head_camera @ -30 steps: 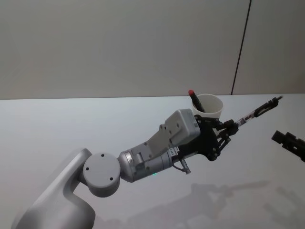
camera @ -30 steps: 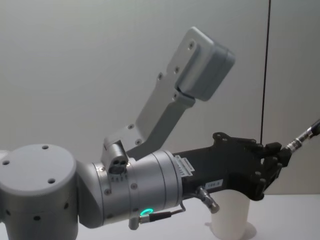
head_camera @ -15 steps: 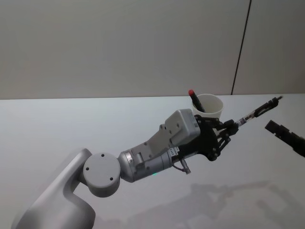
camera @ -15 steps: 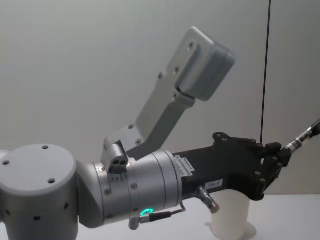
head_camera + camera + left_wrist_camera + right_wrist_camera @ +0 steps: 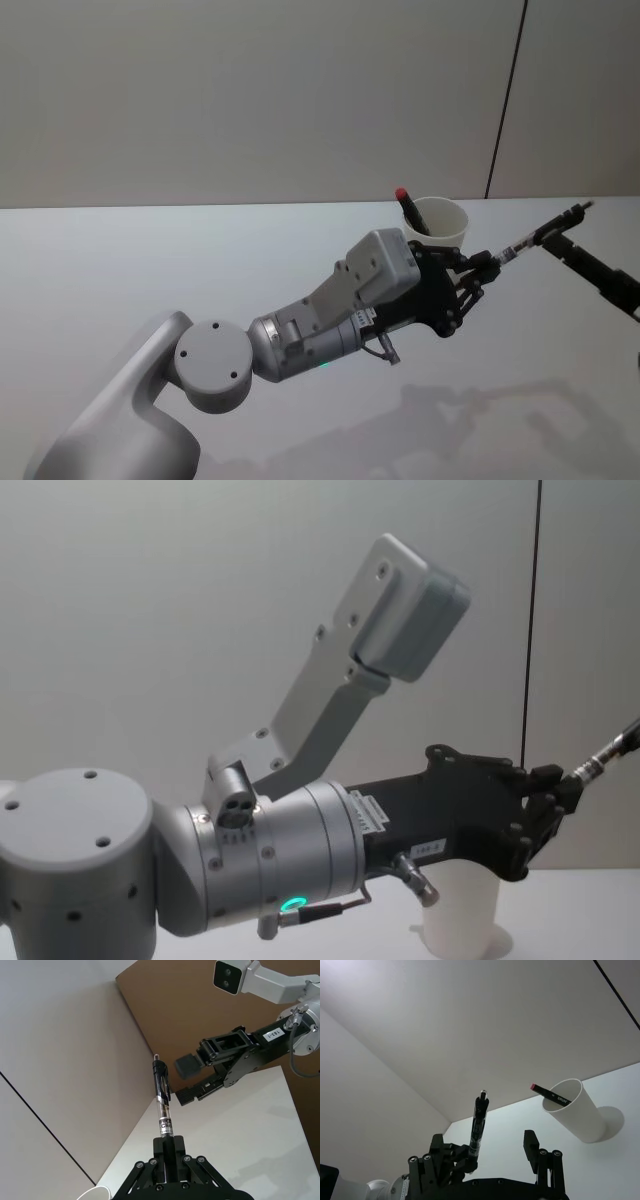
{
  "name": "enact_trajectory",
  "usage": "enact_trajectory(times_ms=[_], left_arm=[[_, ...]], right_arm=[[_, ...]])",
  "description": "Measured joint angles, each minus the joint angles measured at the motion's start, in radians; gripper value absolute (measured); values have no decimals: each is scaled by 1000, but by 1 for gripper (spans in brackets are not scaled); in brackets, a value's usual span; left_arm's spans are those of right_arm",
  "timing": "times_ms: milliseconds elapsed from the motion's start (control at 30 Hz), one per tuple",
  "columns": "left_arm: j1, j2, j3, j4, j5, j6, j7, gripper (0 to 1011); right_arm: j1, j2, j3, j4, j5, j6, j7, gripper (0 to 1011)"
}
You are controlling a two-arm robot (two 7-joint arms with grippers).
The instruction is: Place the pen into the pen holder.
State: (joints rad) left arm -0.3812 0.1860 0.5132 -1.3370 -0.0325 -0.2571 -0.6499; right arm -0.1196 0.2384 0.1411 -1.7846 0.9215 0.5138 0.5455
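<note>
The left end effector (image 5: 487, 268) is clamped narrow on the lower end of a clear-barrelled pen (image 5: 161, 1095), which has a black clip and cap. In the head view that pen juts out of the closed fingers toward 2 o'clock, above the surface (image 5: 150, 260) and touching nothing else that can be made out. The right end effector (image 5: 186, 1081) comes in from the 3 o'clock edge of the head view with its fingers spread wide and nothing between the pads. Its tips sit just beside the upper part of the held pen, and the right wrist view shows the barrel rising between the two fingers, though whether either pad touches it cannot be told. At about 10 o'clock from the left end effector, just behind it, the pen holder (image 5: 450, 232) stands upright on the surface as a plain white cup. The pen (image 5: 410, 212), dark with a red tip, is inside it. It leans on the rim toward 11 o'clock with the red tip sticking out above the cup. The left arm stretches from the 7 o'clock corner of the head view up to its wrist. Behind the surface is a pale wall (image 5: 250, 100) with one dark vertical seam.
</note>
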Motion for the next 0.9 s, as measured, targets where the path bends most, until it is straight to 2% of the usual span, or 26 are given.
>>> enact_trajectory(times_ms=[900], left_arm=[[0,0,0,0,0,0,0,131]], right_arm=[[28,-21,-57,26,65,-68,-86,1001]])
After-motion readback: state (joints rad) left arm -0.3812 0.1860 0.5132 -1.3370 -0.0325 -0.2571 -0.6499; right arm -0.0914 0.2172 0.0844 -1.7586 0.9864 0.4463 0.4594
